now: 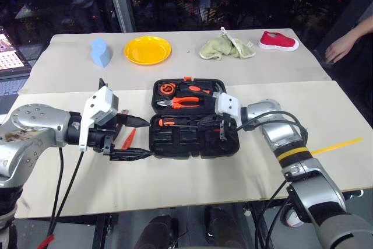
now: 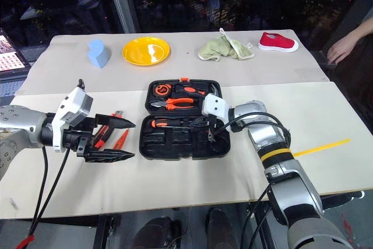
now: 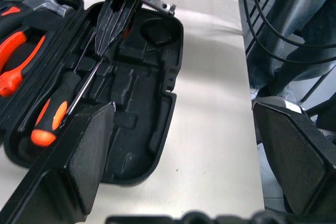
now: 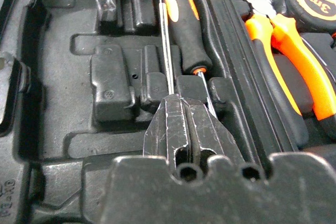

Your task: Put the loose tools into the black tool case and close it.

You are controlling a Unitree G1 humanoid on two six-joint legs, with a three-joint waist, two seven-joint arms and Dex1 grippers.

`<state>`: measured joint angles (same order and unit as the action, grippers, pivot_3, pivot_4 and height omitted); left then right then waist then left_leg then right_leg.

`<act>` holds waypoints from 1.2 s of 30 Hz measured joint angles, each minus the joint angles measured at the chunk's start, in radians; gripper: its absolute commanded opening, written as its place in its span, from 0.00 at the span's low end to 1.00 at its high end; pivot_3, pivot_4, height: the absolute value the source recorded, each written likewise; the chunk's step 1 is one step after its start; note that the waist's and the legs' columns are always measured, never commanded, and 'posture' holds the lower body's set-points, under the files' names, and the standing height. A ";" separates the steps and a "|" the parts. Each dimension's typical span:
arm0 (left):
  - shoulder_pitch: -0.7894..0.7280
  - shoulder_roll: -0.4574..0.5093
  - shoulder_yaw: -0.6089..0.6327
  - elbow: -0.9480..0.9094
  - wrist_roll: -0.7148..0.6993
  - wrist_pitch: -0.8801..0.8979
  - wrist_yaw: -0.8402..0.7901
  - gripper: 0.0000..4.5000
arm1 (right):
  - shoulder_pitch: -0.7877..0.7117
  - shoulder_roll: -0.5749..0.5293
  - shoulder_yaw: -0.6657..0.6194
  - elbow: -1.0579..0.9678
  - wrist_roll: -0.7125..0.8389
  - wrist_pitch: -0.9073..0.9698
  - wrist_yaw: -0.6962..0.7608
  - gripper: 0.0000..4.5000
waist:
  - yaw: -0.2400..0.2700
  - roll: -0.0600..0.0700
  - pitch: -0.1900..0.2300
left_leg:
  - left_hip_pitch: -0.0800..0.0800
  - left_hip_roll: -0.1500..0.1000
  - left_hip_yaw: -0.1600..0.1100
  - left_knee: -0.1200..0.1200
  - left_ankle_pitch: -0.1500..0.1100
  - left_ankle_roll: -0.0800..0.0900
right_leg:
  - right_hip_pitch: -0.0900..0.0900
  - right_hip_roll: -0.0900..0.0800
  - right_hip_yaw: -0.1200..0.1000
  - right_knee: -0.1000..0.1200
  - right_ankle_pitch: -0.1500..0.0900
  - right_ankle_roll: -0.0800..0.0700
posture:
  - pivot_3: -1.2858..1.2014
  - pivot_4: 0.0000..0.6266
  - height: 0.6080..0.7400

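Looking at the head views, the job was maybe a third done. The black tool case (image 1: 194,119) lay open at the centre of the table (image 1: 280,161), and one orange-and-black screwdriver (image 4: 181,24) already sat in its recess. The right end effector (image 4: 181,124) had its fingers pressed together on a second screwdriver's thin metal shaft, so I'd guess it was just seating it. The pliers (image 1: 185,102) and a round orange tape measure (image 1: 167,89) filled the far half. Two orange tools (image 2: 111,133), a knife and a slim driver as far as I could tell, waited left of the case, near the left end effector (image 2: 119,140), which hovered wide apart and empty. Lid not shut yet.
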<state>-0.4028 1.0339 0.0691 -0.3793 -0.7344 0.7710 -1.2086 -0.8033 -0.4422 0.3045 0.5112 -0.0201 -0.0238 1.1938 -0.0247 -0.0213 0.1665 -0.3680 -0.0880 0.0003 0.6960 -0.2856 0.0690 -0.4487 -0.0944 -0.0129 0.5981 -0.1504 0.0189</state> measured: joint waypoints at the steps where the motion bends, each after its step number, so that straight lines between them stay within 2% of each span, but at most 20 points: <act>1: -0.008 -0.003 -0.011 0.004 0.006 -0.003 -0.002 1.00 | -0.002 0.001 0.003 0.001 -0.007 -0.002 0.000 0.01 | -0.001 -0.001 0.000 | 0.000 0.000 0.000 0.000 0.000 0.000 | 0.000 0.000 0.000 0.000 0.000 0.000 | 0.52 0.24 1.00; 4: -0.021 -0.012 -0.020 0.012 0.015 -0.004 -0.004 1.00 | -0.023 0.012 0.026 0.014 -0.041 -0.002 -0.019 0.01 | -0.009 -0.001 -0.001 | 0.002 0.000 0.000 0.000 0.000 0.000 | 0.002 0.000 0.000 0.000 0.000 0.000 | 0.52 0.24 1.00; 8: -0.025 -0.021 -0.029 0.018 0.022 -0.004 -0.007 1.00 | -0.054 0.026 0.063 0.051 -0.081 -0.002 -0.047 0.01 | -0.017 -0.001 -0.002 | 0.018 0.001 0.000 -0.002 -0.003 -0.004 | 0.018 0.000 0.000 -0.002 -0.001 0.000 | 0.52 0.24 1.00; 10: -0.025 -0.023 -0.032 0.020 0.024 -0.004 -0.010 1.00 | -0.056 0.025 0.072 0.056 -0.097 -0.002 -0.047 0.01 | -0.017 -0.001 -0.002 | 0.027 0.001 -0.001 -0.002 -0.007 0.002 | 0.024 0.000 0.000 -0.002 -0.002 0.002 | 0.52 0.24 1.00; 11: -0.026 -0.025 -0.035 0.022 0.026 -0.005 -0.013 1.00 | -0.057 0.024 0.076 0.059 -0.108 -0.001 -0.046 0.01 | -0.016 -0.001 -0.002 | 0.032 0.002 -0.001 -0.002 -0.009 0.005 | 0.029 0.000 0.000 -0.002 -0.005 0.008 | 0.52 0.24 1.00; 14: -0.033 -0.032 -0.047 0.030 0.031 -0.013 -0.023 1.00 | -0.061 0.020 0.079 0.057 -0.118 0.009 -0.036 0.01 | -0.011 -0.002 -0.004 | 0.033 0.002 -0.002 -0.002 -0.009 0.005 | 0.029 0.000 0.000 -0.002 -0.006 0.009 | 0.52 0.24 1.00; 17: -0.055 -0.050 -0.068 0.053 0.048 -0.032 -0.030 1.00 | -0.060 0.018 0.081 0.048 -0.123 0.010 -0.028 0.01 | -0.010 -0.002 -0.004 | 0.032 0.002 -0.002 -0.002 -0.007 0.002 | 0.027 0.000 0.000 -0.002 -0.002 0.002 | 0.52 0.24 1.00; 21: -0.079 -0.063 -0.086 0.074 0.065 -0.047 -0.042 1.00 | -0.051 0.016 0.077 0.023 -0.123 0.016 -0.034 0.01 | -0.012 -0.002 -0.004 | 0.032 0.002 -0.002 -0.003 -0.005 -0.002 | 0.027 0.000 0.001 -0.002 -0.002 0.002 | 0.52 0.24 1.00; 27: -0.105 -0.082 -0.113 0.117 0.093 -0.075 -0.069 1.00 | -0.030 -0.002 0.071 -0.066 -0.120 0.103 -0.030 0.01 | -0.003 -0.002 -0.004 | 0.029 0.002 -0.002 -0.003 -0.006 -0.001 | 0.025 0.000 0.000 -0.003 -0.002 0.002 | 0.52 0.24 1.00; 31: -0.116 -0.092 -0.119 0.133 0.109 -0.083 -0.072 1.00 | 0.000 -0.005 0.020 -0.147 -0.062 0.222 -0.016 0.01 | 0.004 -0.002 -0.004 | 0.018 0.002 -0.002 -0.003 -0.005 -0.001 | 0.018 0.000 0.001 -0.003 -0.002 0.002 | 0.52 0.24 1.00; 33: -0.115 -0.096 -0.120 0.137 0.121 -0.094 -0.068 1.00 | 0.034 -0.004 -0.050 -0.266 0.038 0.359 -0.016 0.01 | 0.009 -0.001 -0.003 | 0.000 0.001 -0.002 0.000 -0.003 -0.002 | 0.002 0.000 0.000 -0.001 -0.001 0.000 | 0.52 0.24 1.00; 34: -0.113 -0.100 -0.119 0.139 0.128 -0.095 -0.061 1.00 | 0.045 -0.009 -0.106 -0.351 0.103 0.452 -0.024 0.01 | 0.011 -0.001 -0.003 | -0.010 0.000 -0.001 0.001 0.001 0.004 | -0.010 -0.001 0.001 0.003 0.000 0.000 | 0.52 0.24 1.00; 36: -0.099 -0.108 -0.116 0.144 0.139 -0.096 -0.042 1.00 | 0.057 -0.050 -0.239 -0.536 0.230 0.614 -0.052 0.01 | 0.017 0.000 -0.002 | -0.024 0.000 -0.003 0.004 0.002 0.004 | -0.024 -0.001 -0.001 0.013 0.000 -0.001 | 0.52 0.24 1.00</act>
<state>-0.5019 0.9258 -0.0472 -0.2356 -0.5952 0.6749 -1.2509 -0.7467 -0.4919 0.0651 -0.0246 0.2095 0.5905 1.1416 -0.0079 -0.0212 0.1641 -0.3916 -0.0883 -0.0023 0.7002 -0.2832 0.0734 -0.4723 -0.0959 -0.0136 0.6108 -0.1504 0.0179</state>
